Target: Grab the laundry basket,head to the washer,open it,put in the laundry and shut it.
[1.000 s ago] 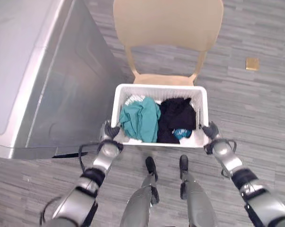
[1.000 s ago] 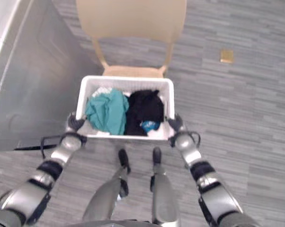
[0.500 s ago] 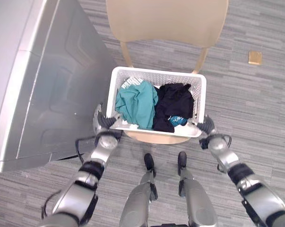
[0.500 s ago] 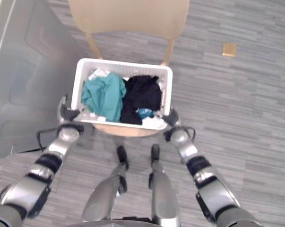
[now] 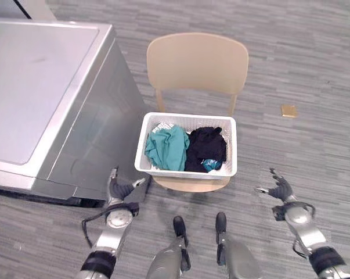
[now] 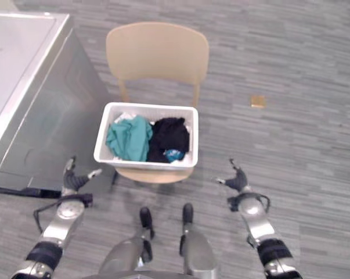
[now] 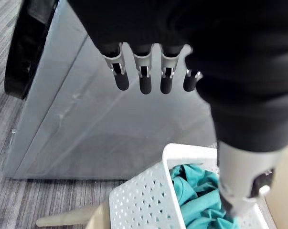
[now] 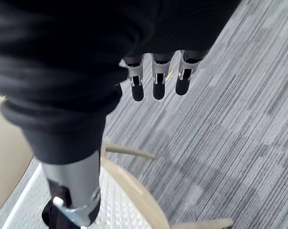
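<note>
Both hands hang spread and holding nothing, left hand (image 5: pixel 121 192) and right hand (image 5: pixel 281 189) on either side of the laundry basket (image 5: pixel 188 171), which sits on the chair (image 5: pixel 197 61) seat beside the washer (image 5: pixel 41 99), so any uneven grab could tip it off the front edge.

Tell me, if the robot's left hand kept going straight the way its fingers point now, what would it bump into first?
Most likely the washer's grey side panel: the left hand's straight fingers aim at it, with the white laundry basket off to one side. How far away it is cannot be told.
</note>
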You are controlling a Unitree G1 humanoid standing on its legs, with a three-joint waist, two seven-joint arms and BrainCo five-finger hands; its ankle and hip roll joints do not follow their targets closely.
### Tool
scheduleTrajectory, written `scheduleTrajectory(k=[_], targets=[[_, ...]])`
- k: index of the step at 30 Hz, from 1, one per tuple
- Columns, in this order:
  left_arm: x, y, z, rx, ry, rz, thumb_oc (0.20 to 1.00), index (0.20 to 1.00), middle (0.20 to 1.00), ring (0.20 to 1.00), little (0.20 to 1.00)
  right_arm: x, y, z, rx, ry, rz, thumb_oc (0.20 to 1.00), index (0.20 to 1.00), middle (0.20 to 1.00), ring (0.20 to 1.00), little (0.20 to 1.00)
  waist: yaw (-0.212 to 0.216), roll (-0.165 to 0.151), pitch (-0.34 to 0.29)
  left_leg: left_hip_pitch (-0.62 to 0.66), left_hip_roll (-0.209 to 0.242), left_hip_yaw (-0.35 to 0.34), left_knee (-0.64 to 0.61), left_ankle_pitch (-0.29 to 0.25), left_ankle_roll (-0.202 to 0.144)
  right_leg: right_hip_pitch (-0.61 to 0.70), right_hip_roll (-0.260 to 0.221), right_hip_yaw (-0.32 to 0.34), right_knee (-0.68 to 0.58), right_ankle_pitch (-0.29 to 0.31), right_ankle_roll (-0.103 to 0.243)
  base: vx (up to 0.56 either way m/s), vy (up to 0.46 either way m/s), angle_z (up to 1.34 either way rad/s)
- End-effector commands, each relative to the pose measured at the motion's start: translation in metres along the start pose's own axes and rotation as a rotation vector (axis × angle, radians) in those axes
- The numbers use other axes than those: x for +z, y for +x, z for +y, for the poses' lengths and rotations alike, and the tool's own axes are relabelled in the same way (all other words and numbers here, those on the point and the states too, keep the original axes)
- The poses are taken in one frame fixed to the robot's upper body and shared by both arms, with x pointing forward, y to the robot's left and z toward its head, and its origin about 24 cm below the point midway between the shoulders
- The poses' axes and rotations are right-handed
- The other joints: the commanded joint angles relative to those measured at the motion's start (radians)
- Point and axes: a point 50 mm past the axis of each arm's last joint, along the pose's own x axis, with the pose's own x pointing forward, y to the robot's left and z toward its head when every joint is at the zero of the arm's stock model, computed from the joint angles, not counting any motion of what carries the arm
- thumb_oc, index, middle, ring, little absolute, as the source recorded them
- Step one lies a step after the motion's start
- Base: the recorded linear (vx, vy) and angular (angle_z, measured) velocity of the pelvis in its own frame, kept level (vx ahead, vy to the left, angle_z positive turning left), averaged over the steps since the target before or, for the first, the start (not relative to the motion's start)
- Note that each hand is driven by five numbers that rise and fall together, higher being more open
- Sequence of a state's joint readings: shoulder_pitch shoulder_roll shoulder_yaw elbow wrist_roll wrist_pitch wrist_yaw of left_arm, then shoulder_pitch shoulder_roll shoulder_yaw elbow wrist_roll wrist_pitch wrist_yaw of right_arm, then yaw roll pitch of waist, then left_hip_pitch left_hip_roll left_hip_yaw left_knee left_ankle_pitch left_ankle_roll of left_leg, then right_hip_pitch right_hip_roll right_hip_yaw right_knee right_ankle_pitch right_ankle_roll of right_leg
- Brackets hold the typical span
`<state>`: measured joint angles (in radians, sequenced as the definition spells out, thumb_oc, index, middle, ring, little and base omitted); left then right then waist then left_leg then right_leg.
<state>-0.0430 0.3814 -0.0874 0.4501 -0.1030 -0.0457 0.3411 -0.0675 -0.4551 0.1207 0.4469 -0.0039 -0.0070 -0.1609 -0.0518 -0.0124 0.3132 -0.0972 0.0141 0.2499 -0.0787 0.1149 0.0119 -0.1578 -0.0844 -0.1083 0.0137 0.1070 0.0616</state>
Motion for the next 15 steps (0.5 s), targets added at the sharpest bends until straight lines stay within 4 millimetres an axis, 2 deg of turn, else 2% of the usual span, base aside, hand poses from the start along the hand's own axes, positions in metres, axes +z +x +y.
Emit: scheduleTrajectory(k=[1,3,5,7,8,9,11,13,15], targets=[[0.004,0.003,0.009,-0.037,0.066,-0.044,1.0,1.0,1.0,1.0,1.0,0.009,0.0,0.013,0.079,-0.044,-0.057,1.0,1.0,1.0,1.0,1.0,0.021,-0.019,-0.038,-0.011,0.011,-0.022,0.109,-0.137,-0.029,-0.026,-0.127,-0.054,0.152,-0.125,0.128,-0.09,-0.02,-0.21],[-0.014,-0.006,0.01,-0.078,0.086,0.018,1.0,1.0,1.0,1.0,1.0,-0.009,-0.008,0.017,0.113,-0.041,0.004,1.0,1.0,1.0,1.0,1.0,0.017,-0.013,-0.041,-0.007,0.024,-0.026,0.109,-0.12,-0.026,-0.02,-0.099,-0.047,0.25,-0.177,0.117,-0.13,-0.059,-0.21],[-0.035,-0.014,0.01,-0.117,0.113,0.094,1.0,1.0,1.0,1.0,1.0,-0.032,-0.017,0.026,0.151,-0.047,0.087,1.0,1.0,1.0,1.0,1.0,0.02,-0.014,-0.059,-0.006,0.026,-0.031,0.094,-0.095,-0.029,0.012,-0.029,-0.014,0.291,-0.223,0.102,-0.12,-0.129,0.12],[-0.053,-0.024,0.009,-0.141,0.111,0.17,1.0,1.0,1.0,1.0,1.0,-0.046,-0.023,0.034,0.189,-0.058,0.149,1.0,1.0,1.0,1.0,1.0,0.039,-0.022,-0.074,-0.009,0.025,-0.032,0.082,-0.079,-0.039,0.069,-0.003,-0.034,0.235,-0.247,0.075,-0.16,-0.216,0.33],[-0.07,-0.03,0.007,-0.163,0.127,0.245,1.0,1.0,1.0,1.0,1.0,-0.053,-0.024,0.04,0.208,-0.071,0.179,1.0,1.0,1.0,1.0,1.0,0.045,-0.028,-0.079,-0.048,0.032,-0.046,0.098,-0.044,-0.063,0.096,0.033,0.002,0.157,-0.267,0.049,-0.18,-0.222,0.27],[-0.07,-0.029,0.007,-0.163,0.127,0.245,1.0,1.0,1.0,1.0,1.0,-0.052,-0.024,0.04,0.207,-0.071,0.178,1.0,1.0,1.0,1.0,1.0,0.046,-0.026,-0.082,-0.052,0.034,-0.046,0.098,-0.042,-0.063,0.093,0.036,0.003,0.154,-0.262,0.048,-0.18,-0.198,0.08],[-0.085,-0.037,0.002,-0.169,0.106,0.317,1.0,1.0,1.0,1.0,1.0,-0.059,-0.025,0.041,0.209,-0.076,0.212,1.0,1.0,1.0,1.0,1.0,0.054,-0.021,-0.082,-0.08,0.043,-0.04,0.111,-0.028,-0.076,0.112,0.045,0.004,0.088,-0.253,0.033,-0.15,-0.109,0.23],[-0.093,-0.041,-0.004,-0.184,0.095,0.359,1.0,1.0,1.0,1.0,1.0,-0.063,-0.025,0.042,0.21,-0.073,0.232,1.0,1.0,1.0,1.0,1.0,0.057,-0.009,-0.069,-0.119,0.054,-0.045,0.143,-0.01,-0.093,0.113,0.048,-0.017,0.068,-0.251,0.019,-0.2,-0.073,0.27],[-0.099,-0.043,-0.006,-0.18,0.103,0.396,1.0,1.0,1.0,1.0,1.0,-0.069,-0.026,0.043,0.216,-0.085,0.264,1.0,1.0,1.0,1.0,1.0,0.049,-0.007,-0.061,-0.128,0.066,-0.023,0.167,-0.02,-0.102,0.098,0.031,-0.056,0.068,-0.24,0.016,-0.19,0.02,0.46]])
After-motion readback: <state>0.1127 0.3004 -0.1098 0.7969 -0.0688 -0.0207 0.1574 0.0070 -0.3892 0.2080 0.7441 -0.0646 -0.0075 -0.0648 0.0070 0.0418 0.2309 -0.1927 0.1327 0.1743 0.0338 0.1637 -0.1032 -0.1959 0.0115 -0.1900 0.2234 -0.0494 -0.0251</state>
